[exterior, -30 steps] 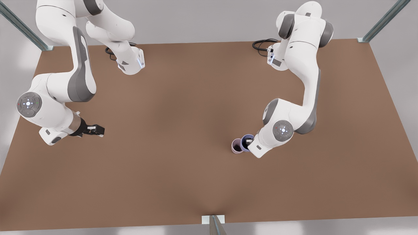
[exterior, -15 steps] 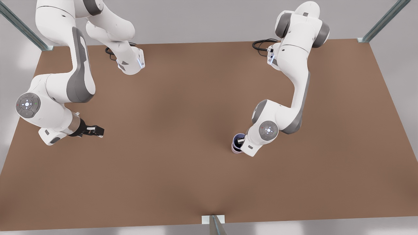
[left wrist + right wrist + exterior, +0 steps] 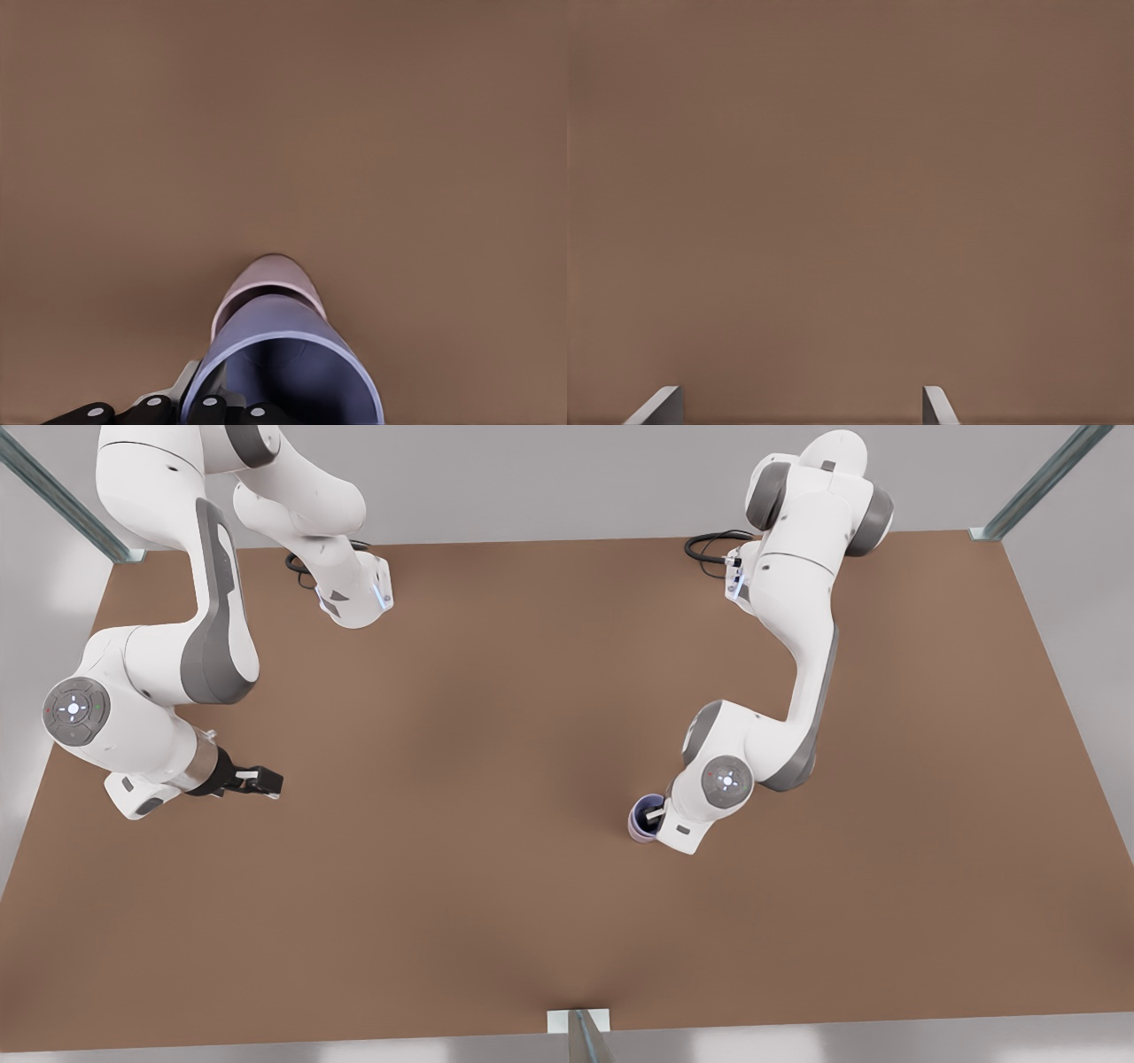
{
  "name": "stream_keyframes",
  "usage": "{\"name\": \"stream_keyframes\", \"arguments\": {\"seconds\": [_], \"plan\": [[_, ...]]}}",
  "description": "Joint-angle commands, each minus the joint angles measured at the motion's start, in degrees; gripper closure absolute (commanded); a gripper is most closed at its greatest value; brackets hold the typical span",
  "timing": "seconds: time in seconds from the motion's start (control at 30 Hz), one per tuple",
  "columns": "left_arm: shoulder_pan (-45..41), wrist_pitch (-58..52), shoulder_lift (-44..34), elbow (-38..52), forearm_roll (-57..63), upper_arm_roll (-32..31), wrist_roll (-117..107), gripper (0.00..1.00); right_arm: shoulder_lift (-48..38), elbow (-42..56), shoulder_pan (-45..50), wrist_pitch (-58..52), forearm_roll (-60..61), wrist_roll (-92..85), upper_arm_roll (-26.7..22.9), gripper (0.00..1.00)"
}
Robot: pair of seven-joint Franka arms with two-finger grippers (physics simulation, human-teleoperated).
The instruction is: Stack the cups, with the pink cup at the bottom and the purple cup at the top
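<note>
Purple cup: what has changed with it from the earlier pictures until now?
The left tool, shut on the purple cup, carried it toward the front view's left, from beside the pink cup to above it, now partly nested. The pink cup stayed put. The right tool, open, waits unchanged.

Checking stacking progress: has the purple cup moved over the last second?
Yes. The purple cup, held by the left hand, shifted toward the front view's left, from beside the pink cup to over it.
</note>
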Motion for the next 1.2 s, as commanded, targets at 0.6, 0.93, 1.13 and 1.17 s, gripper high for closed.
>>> {"name": "stream_keyframes", "arguments": {"seconds": [0.6,0.93,1.13,1.17], "plan": [[0.9,1.6,-2.3,-4.2,1.3,0.3,-2.1,0.00,-0.1,-0.1,0.0,0.1,0.8,0.4,0.1,0.00],[10.3,-27.4,-20.9,-0.2,14.7,6.8,59.1,0.00,-0.1,0.0,0.0,0.1,0.8,0.4,0.1,0.00],[11.7,-29.1,-24.1,-3.2,12.1,6.8,49.8,0.00,-0.1,0.0,0.0,0.2,0.8,0.4,0.0,0.00],[11.8,-29.1,-23.8,-3.2,12.1,6.8,49.7,0.00,-0.1,0.0,0.0,0.2,0.8,0.4,0.0,0.00]]}}
